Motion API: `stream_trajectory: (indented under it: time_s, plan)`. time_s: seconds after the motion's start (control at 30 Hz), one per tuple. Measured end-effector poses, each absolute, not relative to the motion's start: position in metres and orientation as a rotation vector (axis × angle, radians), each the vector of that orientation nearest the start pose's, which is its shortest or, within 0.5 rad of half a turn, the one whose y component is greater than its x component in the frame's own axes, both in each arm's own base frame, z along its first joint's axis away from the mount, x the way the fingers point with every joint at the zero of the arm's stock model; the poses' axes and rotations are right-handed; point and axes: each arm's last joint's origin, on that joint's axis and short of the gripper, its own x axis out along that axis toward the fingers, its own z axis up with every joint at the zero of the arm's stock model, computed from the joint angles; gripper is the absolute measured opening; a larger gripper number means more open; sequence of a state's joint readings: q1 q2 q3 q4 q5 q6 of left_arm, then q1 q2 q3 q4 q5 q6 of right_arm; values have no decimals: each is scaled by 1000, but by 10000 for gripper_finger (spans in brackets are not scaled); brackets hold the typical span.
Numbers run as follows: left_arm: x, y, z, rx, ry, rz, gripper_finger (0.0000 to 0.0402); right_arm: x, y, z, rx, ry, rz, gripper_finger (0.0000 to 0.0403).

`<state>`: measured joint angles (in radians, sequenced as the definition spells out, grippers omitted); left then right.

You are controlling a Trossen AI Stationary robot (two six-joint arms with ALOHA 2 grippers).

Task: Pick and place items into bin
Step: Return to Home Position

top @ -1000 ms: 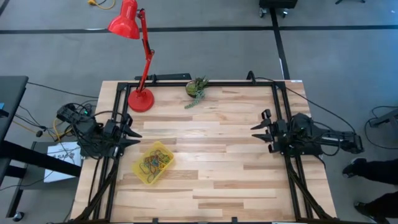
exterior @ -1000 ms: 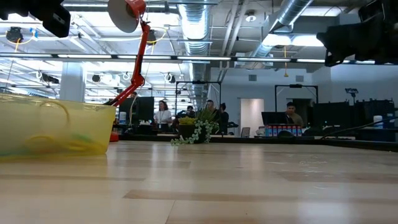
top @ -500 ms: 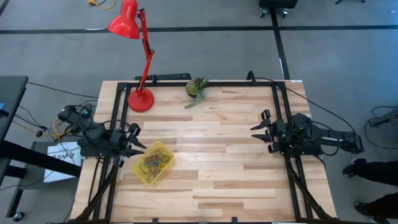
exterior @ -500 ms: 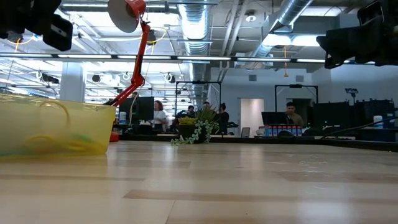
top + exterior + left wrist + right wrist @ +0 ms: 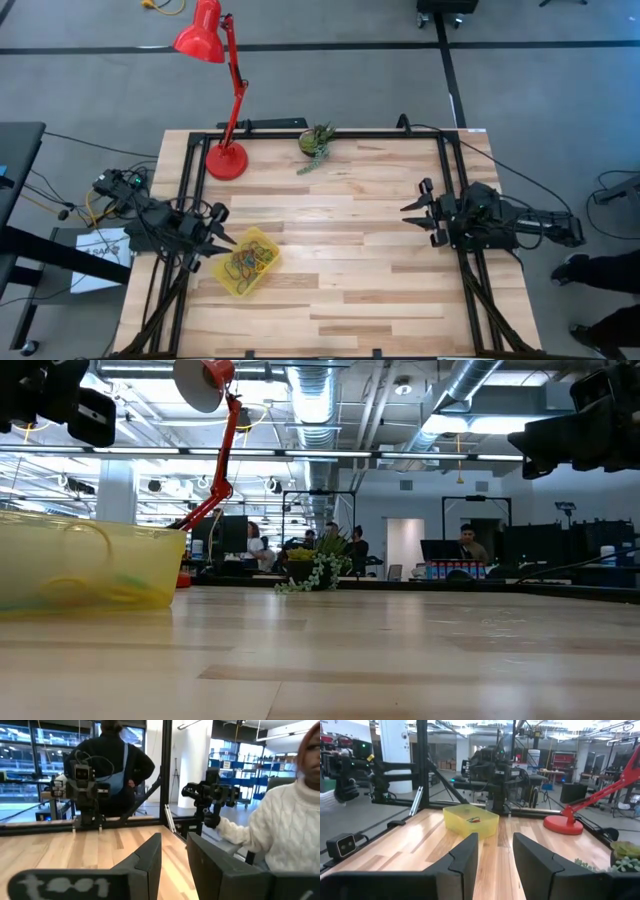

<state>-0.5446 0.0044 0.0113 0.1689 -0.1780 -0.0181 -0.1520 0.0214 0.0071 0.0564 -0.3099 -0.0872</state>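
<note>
From above I see the left gripper [image 5: 222,230] at the table's left edge. Its fingers are spread and its tips are just beside the yellow bin [image 5: 224,278], not over it. The bin sits skewed on the wooden table [image 5: 360,290], with a tangle of rubber bands [image 5: 248,262] inside. The right gripper [image 5: 418,211] waits near the right edge, fingers apart, well away from the bin. Along the far side stand the red lamp [image 5: 226,161] and, near it, a green plant clump [image 5: 317,143].

The bin [image 5: 226,272], holding the rubber bands [image 5: 250,258], lies on the desk's [image 5: 350,280] left just beside the left tool [image 5: 222,232], lamp base [image 5: 226,160] and plant [image 5: 317,142] behind.
</note>
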Motion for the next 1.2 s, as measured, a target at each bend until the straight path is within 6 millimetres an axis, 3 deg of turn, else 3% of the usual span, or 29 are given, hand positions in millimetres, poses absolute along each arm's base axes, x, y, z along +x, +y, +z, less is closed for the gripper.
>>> stream_trajectory:
  time_s: [0.27, 1.2]
  plan:
    - [86, -47, 172, -65, -40, -389, 82, 97, -6, 170, -96, -48, 156, 118]
    - [87, -47, 170, -83, -23, -378, 82, 97, -6, 169, -96, -48, 158, 118]
